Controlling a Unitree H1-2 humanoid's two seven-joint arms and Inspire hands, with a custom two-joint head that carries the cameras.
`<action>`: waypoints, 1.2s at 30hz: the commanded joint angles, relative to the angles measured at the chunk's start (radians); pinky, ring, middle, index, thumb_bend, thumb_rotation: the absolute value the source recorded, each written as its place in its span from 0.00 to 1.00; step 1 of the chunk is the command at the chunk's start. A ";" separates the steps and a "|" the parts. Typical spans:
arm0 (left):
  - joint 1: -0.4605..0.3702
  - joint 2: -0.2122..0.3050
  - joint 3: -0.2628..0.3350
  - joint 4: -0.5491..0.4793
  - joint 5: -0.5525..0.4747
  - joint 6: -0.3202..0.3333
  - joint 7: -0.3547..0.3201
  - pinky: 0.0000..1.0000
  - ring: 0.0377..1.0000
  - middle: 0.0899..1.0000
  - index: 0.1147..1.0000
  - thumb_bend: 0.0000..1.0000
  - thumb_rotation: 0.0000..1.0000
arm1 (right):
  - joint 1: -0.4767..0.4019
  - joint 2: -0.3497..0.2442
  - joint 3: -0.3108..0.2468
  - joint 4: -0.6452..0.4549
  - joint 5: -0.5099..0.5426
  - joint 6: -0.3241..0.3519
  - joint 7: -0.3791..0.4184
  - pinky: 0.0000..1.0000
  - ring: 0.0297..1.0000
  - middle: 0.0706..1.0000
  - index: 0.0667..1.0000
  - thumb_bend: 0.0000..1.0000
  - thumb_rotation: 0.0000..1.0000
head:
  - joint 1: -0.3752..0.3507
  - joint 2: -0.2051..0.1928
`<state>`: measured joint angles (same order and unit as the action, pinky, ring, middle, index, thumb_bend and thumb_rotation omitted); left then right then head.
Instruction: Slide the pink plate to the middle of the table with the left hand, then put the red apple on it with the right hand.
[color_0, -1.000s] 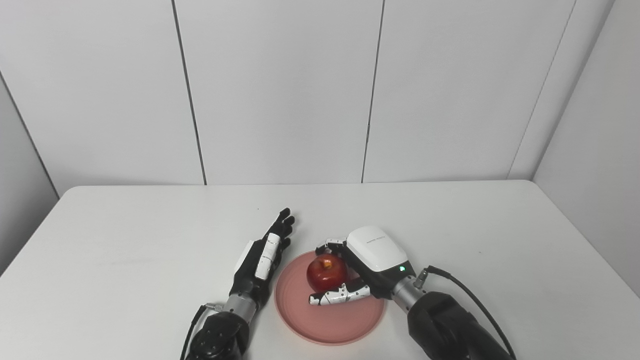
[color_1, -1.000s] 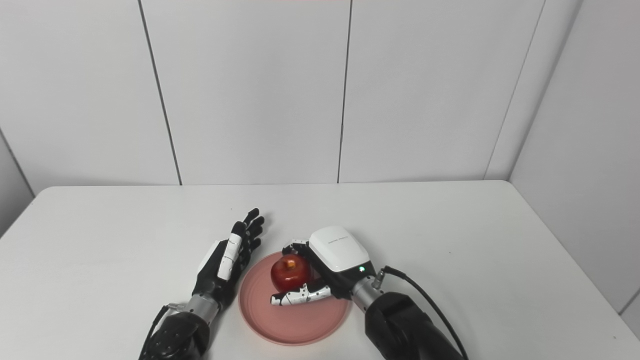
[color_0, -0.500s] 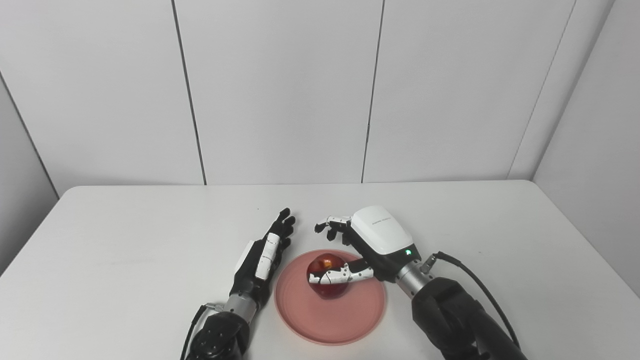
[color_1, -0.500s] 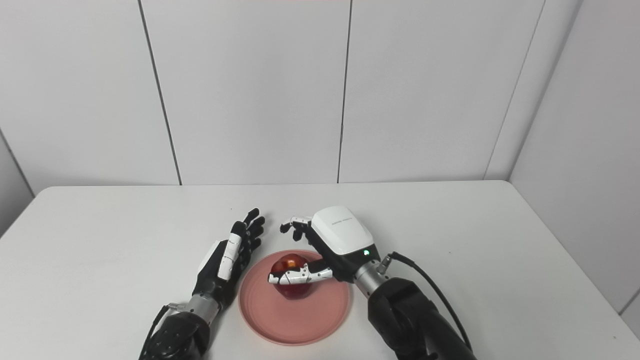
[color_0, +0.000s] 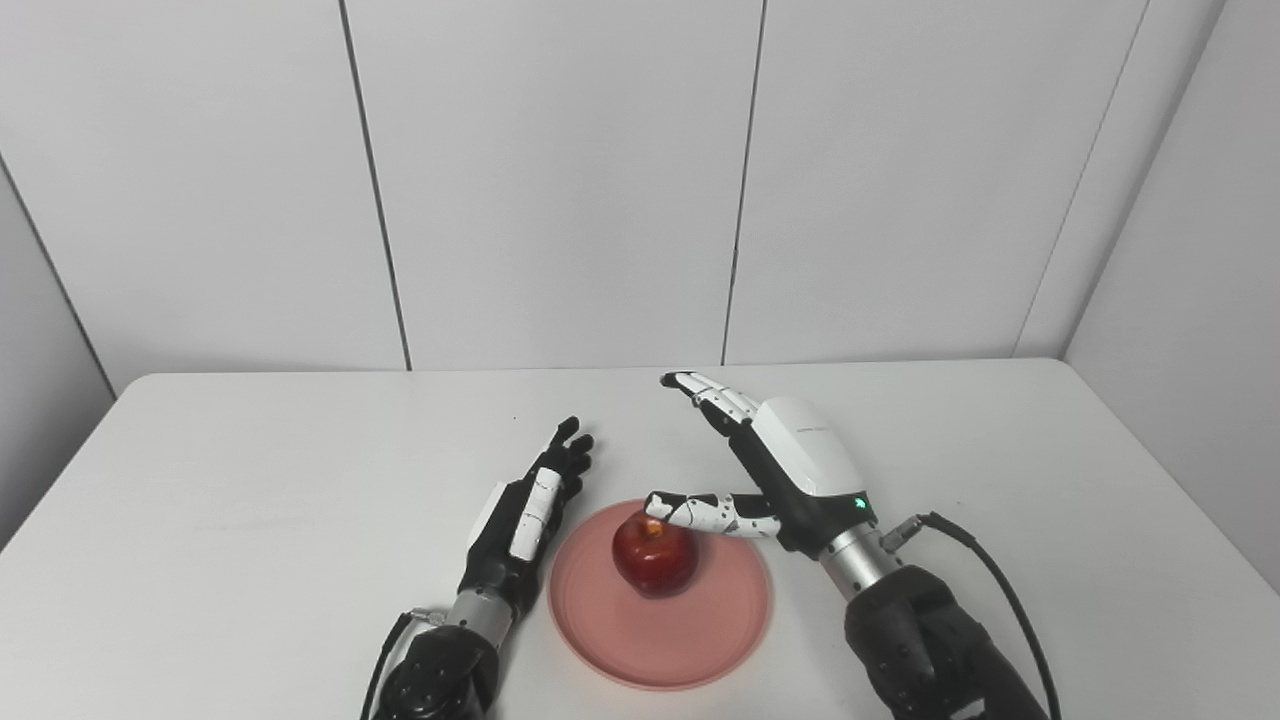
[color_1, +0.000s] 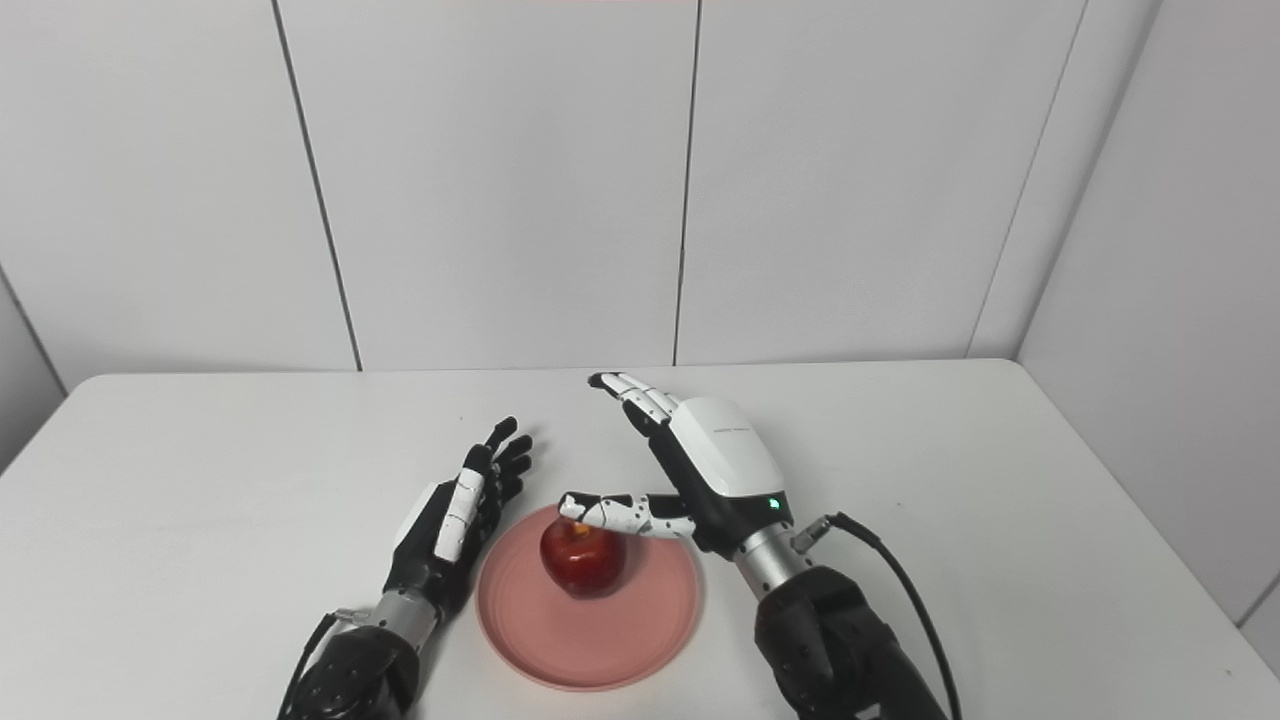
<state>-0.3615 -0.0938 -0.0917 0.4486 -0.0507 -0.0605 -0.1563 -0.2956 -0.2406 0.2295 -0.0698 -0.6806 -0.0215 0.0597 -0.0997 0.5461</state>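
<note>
Both hands are empty as far as we can see. Our right hand (color_0: 790, 470) is spread wide, fingers (color_0: 712, 398) pointing away and thumb hanging just over the top of the apple (color_0: 655, 552); can't tell if it's touching. That red apple sits upright on the pink plate (color_0: 700, 640), a bit toward the far side. Plate's on the white desk (color_0: 250, 480) near the front middle. Left hand (color_0: 525, 515) lies flat and open just beside the plate's left rim
</note>
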 joint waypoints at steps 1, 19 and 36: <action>0.058 -0.021 0.005 0.010 0.016 -0.015 0.040 0.96 0.96 0.95 0.94 0.93 0.94 | -0.023 0.021 -0.047 -0.009 0.068 0.019 -0.023 0.80 0.90 0.95 0.91 1.00 1.00 | 0.003 0.002; 0.092 -0.029 0.052 0.014 0.204 -0.275 0.336 1.00 1.00 1.00 1.00 0.79 1.00 | 0.015 0.192 -0.294 0.114 0.609 0.152 -0.020 1.00 0.96 0.97 0.94 0.89 1.00 | 0.030 0.005; 0.114 -0.030 0.054 -0.116 0.093 0.049 0.224 1.00 1.00 1.00 1.00 0.96 0.99 | 0.072 0.226 -0.252 0.191 0.607 0.139 -0.073 1.00 0.98 0.98 0.94 0.86 1.00 | 0.034 0.011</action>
<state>-0.2793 -0.1362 -0.0419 0.3264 0.0578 -0.0494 0.0901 -0.2125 -0.0232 -0.0289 0.1108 -0.0671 0.1359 -0.0045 -0.0660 0.5568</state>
